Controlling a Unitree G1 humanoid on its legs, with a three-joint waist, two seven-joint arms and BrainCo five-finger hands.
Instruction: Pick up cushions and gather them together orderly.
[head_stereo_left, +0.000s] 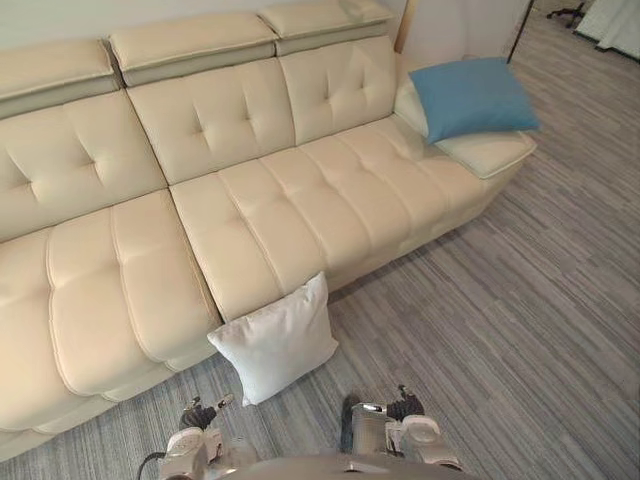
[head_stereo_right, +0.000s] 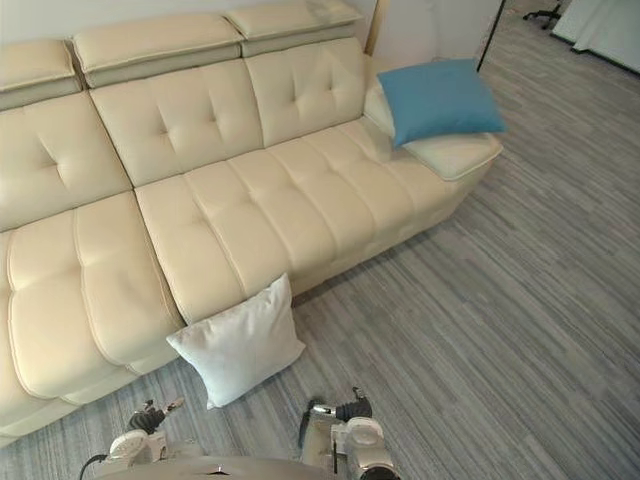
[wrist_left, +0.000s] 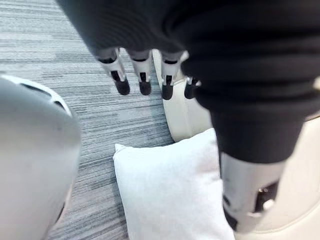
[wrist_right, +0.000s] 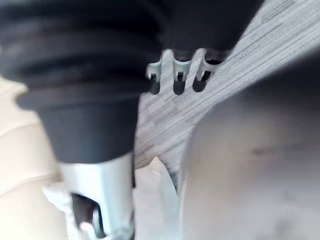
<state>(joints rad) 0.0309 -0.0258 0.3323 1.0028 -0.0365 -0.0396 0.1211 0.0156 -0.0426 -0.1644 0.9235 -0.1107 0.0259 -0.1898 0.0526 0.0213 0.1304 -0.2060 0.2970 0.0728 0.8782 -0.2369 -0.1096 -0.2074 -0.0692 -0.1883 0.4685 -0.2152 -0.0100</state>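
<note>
A white cushion (head_stereo_left: 275, 340) stands on the grey carpet, leaning against the front of the cream sofa (head_stereo_left: 300, 190). A blue cushion (head_stereo_left: 470, 97) lies tilted on the sofa's right armrest, far from the white one. In the left wrist view my left hand (wrist_left: 142, 75) hangs above the white cushion (wrist_left: 170, 190) with straight fingers and holds nothing. My right hand (wrist_right: 175, 75) hangs over the carpet beside the same cushion (wrist_right: 155, 195), its fingers relaxed and empty. Both hands are well above the carpet in front of the sofa.
Grey striped carpet (head_stereo_left: 520, 300) spreads to the right of the sofa. A white wall panel (head_stereo_left: 450, 30) stands behind the right armrest. An office chair base (head_stereo_left: 570, 12) shows at the far top right.
</note>
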